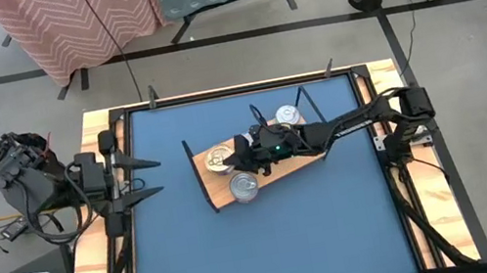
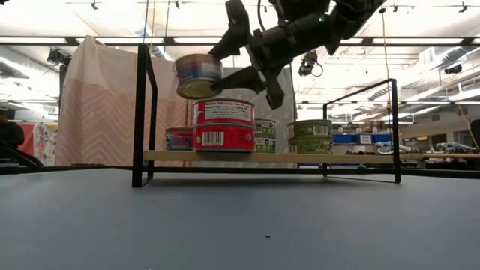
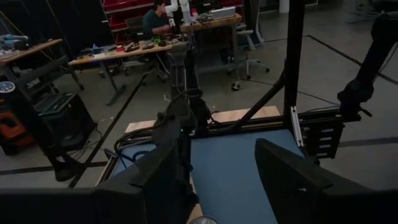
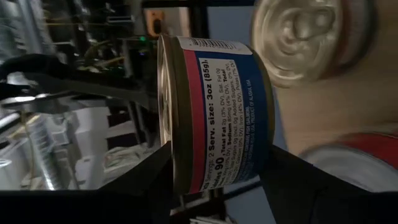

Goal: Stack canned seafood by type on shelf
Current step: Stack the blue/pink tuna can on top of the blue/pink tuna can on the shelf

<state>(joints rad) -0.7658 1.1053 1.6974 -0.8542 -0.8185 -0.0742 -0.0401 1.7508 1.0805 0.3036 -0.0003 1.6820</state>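
1. Carrying a blue-labelled can [image 2: 197, 75], the right claw [image 4: 214, 180] pinches it above the shelf's [image 2: 345, 158] left end, over the red cans [image 2: 223, 124].
2. Next: lower onto its matching stack, likely the blue can [image 2: 178, 138] behind.
3. Left claw [image 1: 153, 176] waits spread at table's left.

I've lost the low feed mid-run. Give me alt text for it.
The right tool holds a blue-labelled can tilted in the air above a stack of two red cans on the wooden shelf. Green cans sit further right, another blue-labelled can behind left.
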